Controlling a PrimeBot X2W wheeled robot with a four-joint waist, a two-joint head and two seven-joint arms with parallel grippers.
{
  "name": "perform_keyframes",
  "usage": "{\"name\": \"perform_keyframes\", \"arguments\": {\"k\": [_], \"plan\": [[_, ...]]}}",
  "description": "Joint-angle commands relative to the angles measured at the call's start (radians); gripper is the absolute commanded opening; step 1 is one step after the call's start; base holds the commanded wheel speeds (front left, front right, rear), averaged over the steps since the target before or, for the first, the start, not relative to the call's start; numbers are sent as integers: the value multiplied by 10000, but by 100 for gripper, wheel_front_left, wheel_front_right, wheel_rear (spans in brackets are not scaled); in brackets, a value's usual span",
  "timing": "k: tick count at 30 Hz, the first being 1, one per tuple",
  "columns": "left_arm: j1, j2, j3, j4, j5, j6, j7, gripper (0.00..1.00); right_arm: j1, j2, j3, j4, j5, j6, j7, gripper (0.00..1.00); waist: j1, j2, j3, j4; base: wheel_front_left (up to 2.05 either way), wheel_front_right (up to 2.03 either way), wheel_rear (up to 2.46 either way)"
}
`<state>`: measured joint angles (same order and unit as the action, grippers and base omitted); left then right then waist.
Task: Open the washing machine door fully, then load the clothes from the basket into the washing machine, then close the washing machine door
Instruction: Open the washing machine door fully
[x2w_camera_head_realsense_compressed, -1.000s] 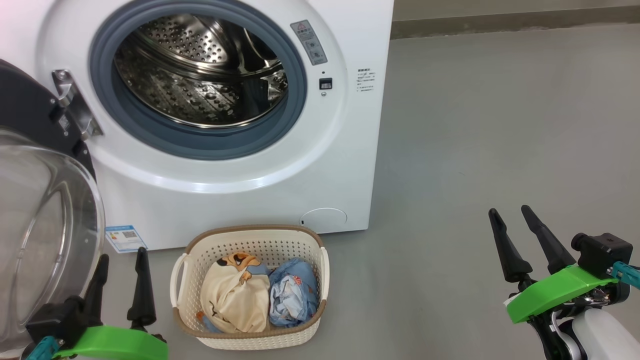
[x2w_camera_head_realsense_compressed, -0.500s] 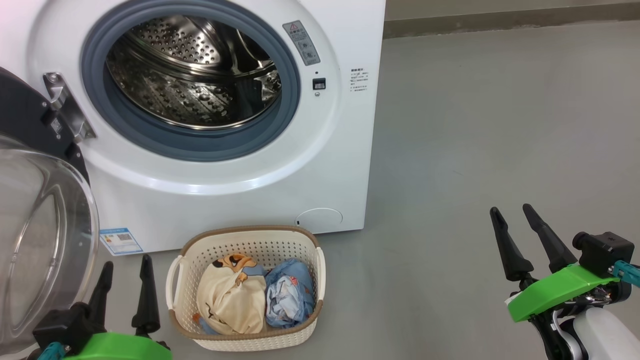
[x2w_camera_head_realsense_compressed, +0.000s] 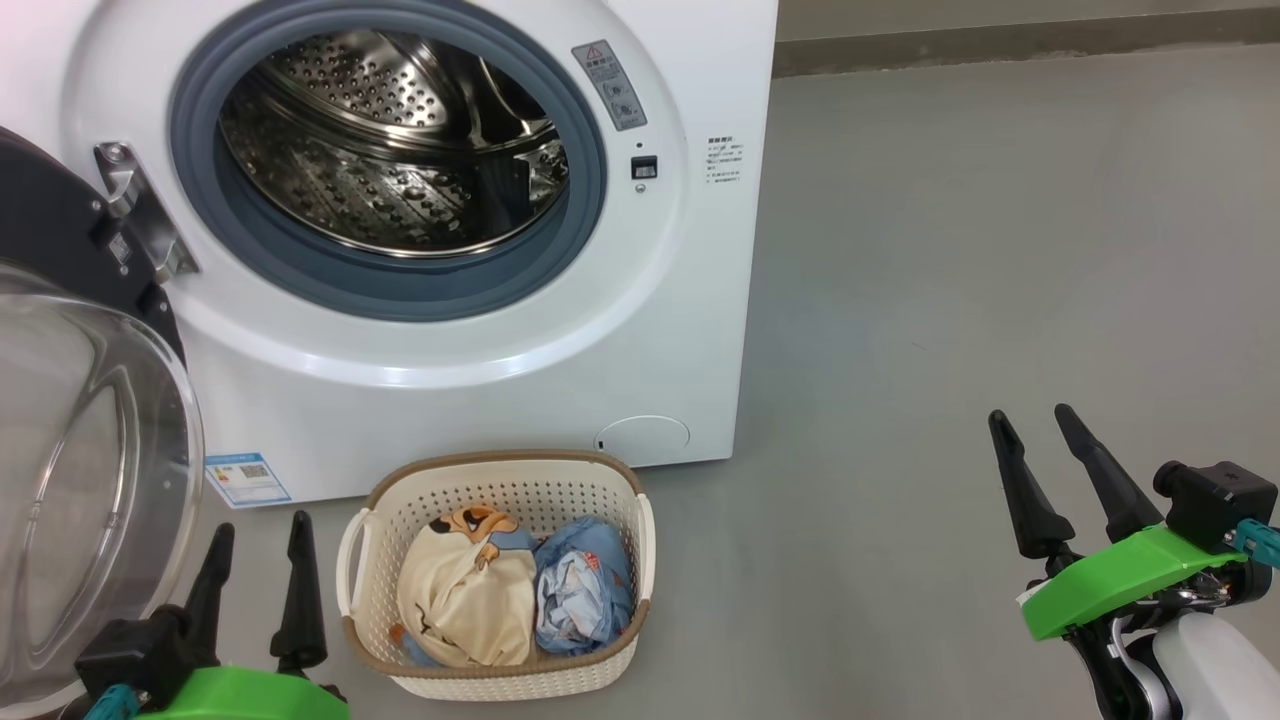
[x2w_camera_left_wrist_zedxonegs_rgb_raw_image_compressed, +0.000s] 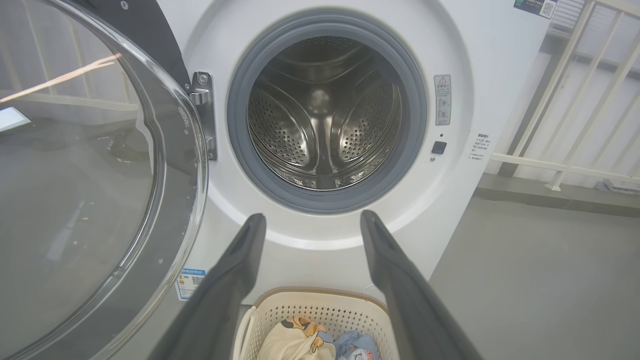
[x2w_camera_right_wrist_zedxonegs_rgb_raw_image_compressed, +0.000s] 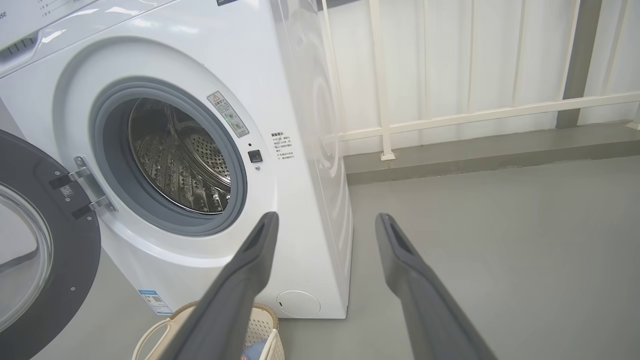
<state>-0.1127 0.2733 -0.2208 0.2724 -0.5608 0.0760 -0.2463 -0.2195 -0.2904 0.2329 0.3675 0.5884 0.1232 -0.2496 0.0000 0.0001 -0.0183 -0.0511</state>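
The white washing machine (x2w_camera_head_realsense_compressed: 560, 350) stands with its steel drum (x2w_camera_head_realsense_compressed: 390, 140) exposed. Its door (x2w_camera_head_realsense_compressed: 70, 430) hangs swung out to the left, black rim and clear glass bowl toward me; the same door (x2w_camera_left_wrist_zedxonegs_rgb_raw_image_compressed: 85, 165) shows in the left wrist view. In front of the machine sits the basket (x2w_camera_head_realsense_compressed: 497, 480), holding the clothes: a cream printed garment (x2w_camera_head_realsense_compressed: 465, 595) and a light blue one (x2w_camera_head_realsense_compressed: 585, 590). My left gripper (x2w_camera_head_realsense_compressed: 258, 530) is open, just left of the basket and beside the door glass. My right gripper (x2w_camera_head_realsense_compressed: 1030, 418) is open over bare floor, far right of the basket.
Grey floor (x2w_camera_head_realsense_compressed: 1000, 250) stretches to the right of the machine. A white railing (x2w_camera_right_wrist_zedxonegs_rgb_raw_image_compressed: 450, 117) and a low grey kerb (x2w_camera_right_wrist_zedxonegs_rgb_raw_image_compressed: 480, 150) run behind it. A blue label sticker (x2w_camera_head_realsense_compressed: 245, 480) sits low on the machine's front.
The whole head view has shifted slightly left and back, so the camera has moved. The left gripper has edged a little right toward the basket; both grippers stay open.
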Motion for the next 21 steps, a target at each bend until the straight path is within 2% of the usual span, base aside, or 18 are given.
{"name": "perform_keyframes", "arguments": {"k": [1, 21], "plan": [[-233, 271, 343, -179, 68, 44, -95, 100, -309, -154, 115, -204, -131, 75, -122, 100, 0, -1, 5, 14, 0, 0, 0], [-231, 317, 274, -173, 43, 77, -113, 100, -292, -115, 236, -149, -121, 75, -122, 100, 0, -1, -25, 2, 0, 0, 0]]}}
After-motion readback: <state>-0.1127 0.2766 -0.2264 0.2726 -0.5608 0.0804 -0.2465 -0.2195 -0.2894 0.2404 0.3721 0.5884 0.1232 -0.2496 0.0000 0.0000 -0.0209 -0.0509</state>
